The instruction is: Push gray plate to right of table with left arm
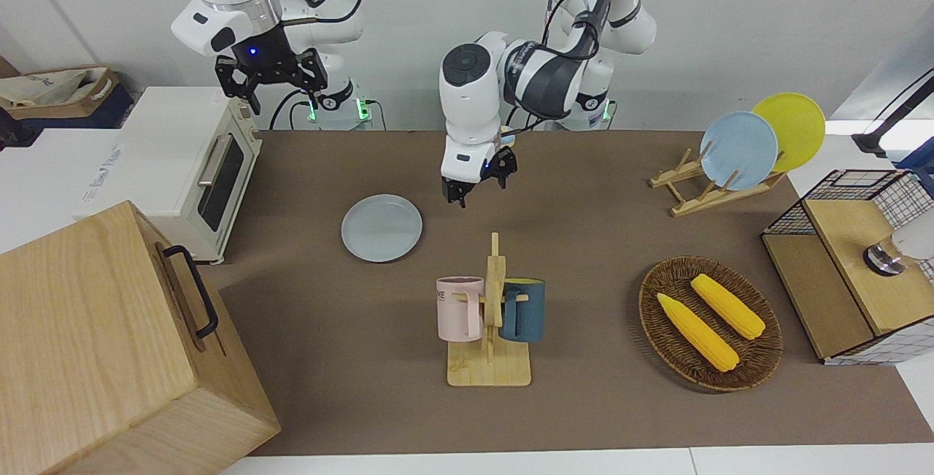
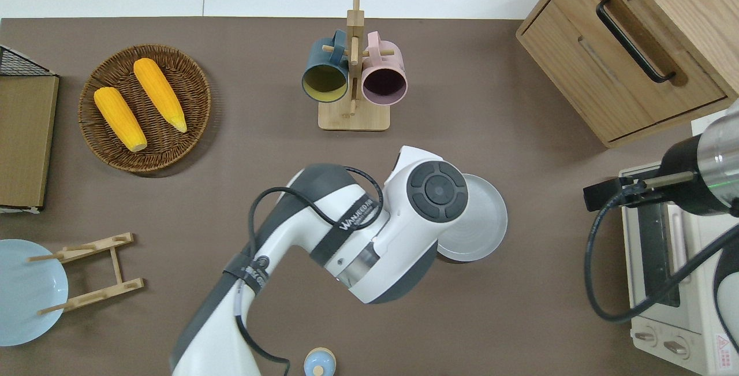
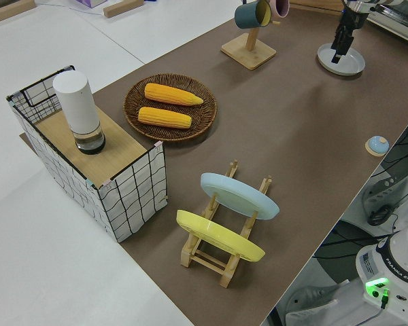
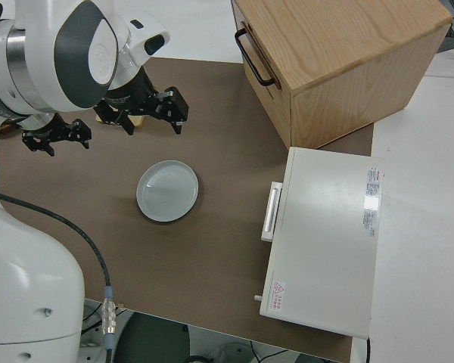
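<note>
The gray plate (image 1: 381, 228) lies flat on the brown table (image 1: 584, 227), toward the right arm's end and near the toaster oven; it also shows in the overhead view (image 2: 479, 226) and the right side view (image 4: 167, 191). My left gripper (image 1: 476, 189) is open and empty, raised off the table and clear of the plate, over the table beside the plate's rim toward the left arm's end. In the overhead view the arm's wrist (image 2: 437, 190) hides the gripper and covers part of the plate. My right gripper (image 1: 270, 88) is open and parked.
A mug rack (image 1: 489, 322) with pink and blue mugs stands farther from the robots than the plate. A toaster oven (image 1: 197, 161) and a wooden cabinet (image 1: 109, 344) fill the right arm's end. A corn basket (image 1: 653, 314), plate rack (image 1: 693, 187) and wire basket (image 1: 846, 190) stand toward the left arm's end.
</note>
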Robot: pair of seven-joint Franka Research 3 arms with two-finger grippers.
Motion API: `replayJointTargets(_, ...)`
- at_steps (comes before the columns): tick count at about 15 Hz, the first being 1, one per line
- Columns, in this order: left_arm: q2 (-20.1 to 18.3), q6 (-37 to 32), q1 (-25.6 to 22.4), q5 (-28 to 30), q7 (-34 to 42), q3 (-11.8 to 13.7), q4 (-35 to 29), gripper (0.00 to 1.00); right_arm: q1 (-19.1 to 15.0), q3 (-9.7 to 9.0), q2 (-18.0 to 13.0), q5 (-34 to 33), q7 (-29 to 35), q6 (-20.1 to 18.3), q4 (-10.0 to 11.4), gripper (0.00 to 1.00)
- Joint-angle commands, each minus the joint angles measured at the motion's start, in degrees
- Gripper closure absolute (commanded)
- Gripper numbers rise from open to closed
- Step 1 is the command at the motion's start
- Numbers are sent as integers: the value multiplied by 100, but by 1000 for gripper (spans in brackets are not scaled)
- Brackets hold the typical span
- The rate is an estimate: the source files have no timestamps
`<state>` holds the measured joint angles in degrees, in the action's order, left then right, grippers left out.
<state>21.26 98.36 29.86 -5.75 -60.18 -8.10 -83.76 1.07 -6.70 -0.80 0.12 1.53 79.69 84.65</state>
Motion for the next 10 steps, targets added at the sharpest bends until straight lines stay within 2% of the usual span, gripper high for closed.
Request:
replayJointTargets(1, -385, -553, -497, 135, 1119, -42, 105, 7, -116, -86, -17, 59, 5, -85, -46, 17)
replayJointTargets(6, -1018, -1213, -1481, 302, 2762, -42, 149, 9, -116, -77, -17, 59, 5, -85, -46, 17)
replayJointTargets(10, -1308, -1512, -2114, 320, 3915, -33, 149, 9, -116, -77, -17, 59, 14, -85, -46, 17)
